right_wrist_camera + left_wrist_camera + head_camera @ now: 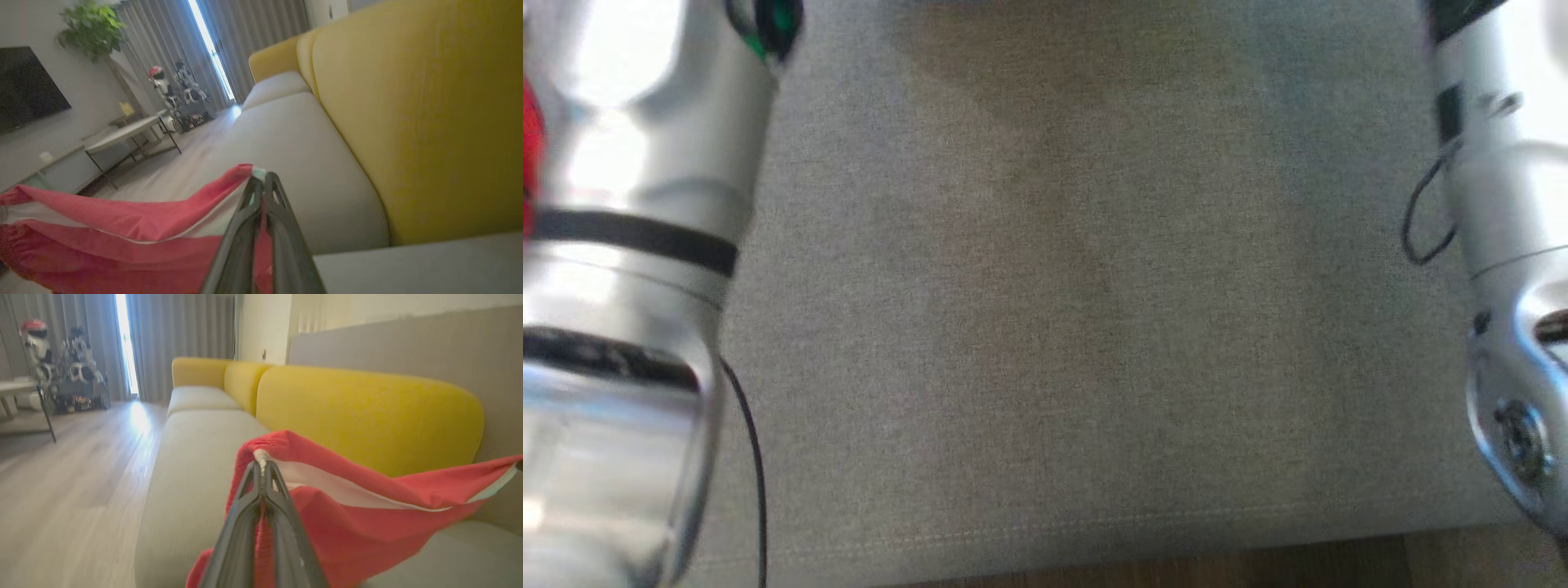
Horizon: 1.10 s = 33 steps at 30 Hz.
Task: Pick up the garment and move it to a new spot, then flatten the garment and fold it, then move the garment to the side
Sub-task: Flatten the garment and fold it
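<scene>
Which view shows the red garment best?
Left wrist view: the garment spreads wide, white stripe clear, pinched in the left gripper. Right wrist view shows its other end; head view, a blurred red sliver.

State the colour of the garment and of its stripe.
The garment is red with a white stripe; the left wrist view shows it best.

Grey sofa seat (1094, 286) spreads across the head view, with wooden floor (1176, 563) at six o'clock. From the left wrist view, yellow back cushions (367, 416) sit at three o'clock, grey curtains (179, 339) at eleven, a white figure with a red top (36, 343) at ten. From the right wrist view, a leafy plant (92, 26) stands at ten, a dark screen (24, 85) at nine, and a low table (122, 132) is nearer the middle.
</scene>
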Tool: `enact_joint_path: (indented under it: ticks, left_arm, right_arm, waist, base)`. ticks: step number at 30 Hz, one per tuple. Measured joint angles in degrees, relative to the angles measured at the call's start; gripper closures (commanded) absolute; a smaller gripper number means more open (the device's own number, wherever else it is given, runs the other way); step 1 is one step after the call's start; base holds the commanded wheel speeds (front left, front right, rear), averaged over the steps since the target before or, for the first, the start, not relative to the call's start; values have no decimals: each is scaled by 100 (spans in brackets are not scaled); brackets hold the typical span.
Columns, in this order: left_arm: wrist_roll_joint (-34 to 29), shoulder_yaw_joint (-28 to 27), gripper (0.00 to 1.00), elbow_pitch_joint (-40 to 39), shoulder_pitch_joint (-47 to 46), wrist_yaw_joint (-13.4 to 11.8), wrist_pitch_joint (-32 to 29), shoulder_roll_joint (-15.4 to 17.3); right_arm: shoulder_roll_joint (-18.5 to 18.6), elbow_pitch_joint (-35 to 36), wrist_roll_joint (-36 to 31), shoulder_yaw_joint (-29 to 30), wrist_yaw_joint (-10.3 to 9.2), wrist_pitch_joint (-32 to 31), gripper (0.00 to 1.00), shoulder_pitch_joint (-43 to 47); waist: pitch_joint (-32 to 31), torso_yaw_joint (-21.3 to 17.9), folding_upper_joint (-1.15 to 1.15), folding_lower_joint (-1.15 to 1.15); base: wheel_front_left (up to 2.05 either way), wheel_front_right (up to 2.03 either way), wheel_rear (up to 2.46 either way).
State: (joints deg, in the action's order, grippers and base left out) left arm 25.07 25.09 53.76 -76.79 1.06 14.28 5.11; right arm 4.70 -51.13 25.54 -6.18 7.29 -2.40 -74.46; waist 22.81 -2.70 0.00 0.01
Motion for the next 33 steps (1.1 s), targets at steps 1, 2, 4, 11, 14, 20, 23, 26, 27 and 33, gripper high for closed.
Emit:
enact_joint_path:
  ticks: [1,2,4,11,14,20,23,26,27,33]
  left_arm:
    - [45,-20,100,238,109,-2,0,-55]
    - [125,-53,100,458,242,-2,1,-105]
    - [277,-162,100,894,532,4,1,-199]
    - [706,-154,100,1735,1270,300,-56,-374]
    - [831,-3,100,1648,1633,453,-12,-372]
    - [857,376,100,754,2941,546,-4,-374]
    - [698,326,100,-15,3577,525,-4,-347]
    - [554,201,100,-757,4295,463,0,-308]
    - [509,181,100,-1002,4557,442,0,-264]
    - [385,89,100,-2242,6079,116,1,130]
  right_arm:
    - [-24,-281,3,-74,0,49,100,39]
    - [-35,-524,31,-126,0,77,100,93]
    - [-33,-951,60,-297,0,101,100,211]
    - [-54,-1327,858,-1100,0,313,100,1088]
    - [-53,-1325,1034,-1361,0,582,100,1696]
    - [-52,-878,1400,-1762,0,1047,100,2973]
    - [-10,-523,1434,-1851,0,1257,100,3487]
    - [108,-75,1425,-1880,0,1356,100,4053]
    - [171,105,1448,-1872,0,1357,100,4268]
    - [487,1222,1383,-1316,0,1215,100,5726]
  waist:
    - [12,2,0,0]
    - [24,6,0,0]
    - [60,27,0,0]
    - [84,187,0,0]
    - [-2,217,0,0]
    - [-423,199,0,0]
    - [-659,195,0,-1]
    - [-903,188,0,-1]
    - [-986,187,0,-1]
    - [-1457,162,0,-1]
  base:
    - [0,0,0]
    - [0,0,0]
    - [0,0,0]
    - [0,0,0]
    - [0,0,0]
    - [0,0,0]
    - [0,0,0]
    - [0,0,0]
    - [0,0,0]
    - [0,0,0]
